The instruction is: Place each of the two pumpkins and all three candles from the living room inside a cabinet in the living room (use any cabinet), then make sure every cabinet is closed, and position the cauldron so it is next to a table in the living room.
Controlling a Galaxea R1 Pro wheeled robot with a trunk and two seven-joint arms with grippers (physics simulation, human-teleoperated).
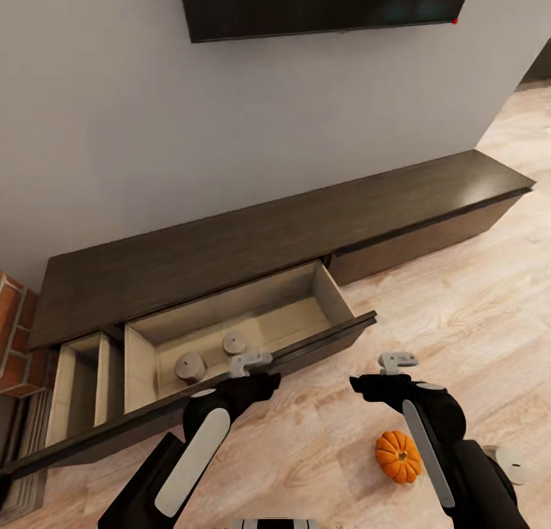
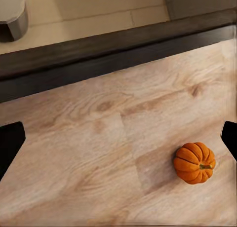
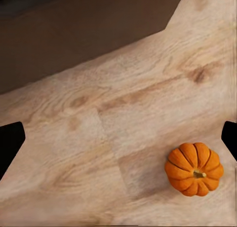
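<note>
Two candles (image 1: 190,366) lie in the cabinet's (image 1: 275,238) pulled-out drawer (image 1: 252,326) | pumpkin (image 1: 398,455) on floor before drawer, beside right gripper (image 1: 397,362) | left gripper (image 1: 251,363) over drawer front | both jaws released, empty | step: stowing; next, lower right gripper onto pumpkin.

Cabinet (image 1: 252,238) drawer open, two candles (image 1: 190,367) inside; pumpkin (image 1: 398,456) on floor (image 1: 428,315).

Cabinet (image 1: 291,230) set against the wall (image 1: 229,123), its drawer (image 1: 252,322) pulled out, two candles (image 1: 190,367) standing inside, pumpkin (image 1: 398,456) lying on the floor (image 1: 428,315) before it, to the right.
</note>
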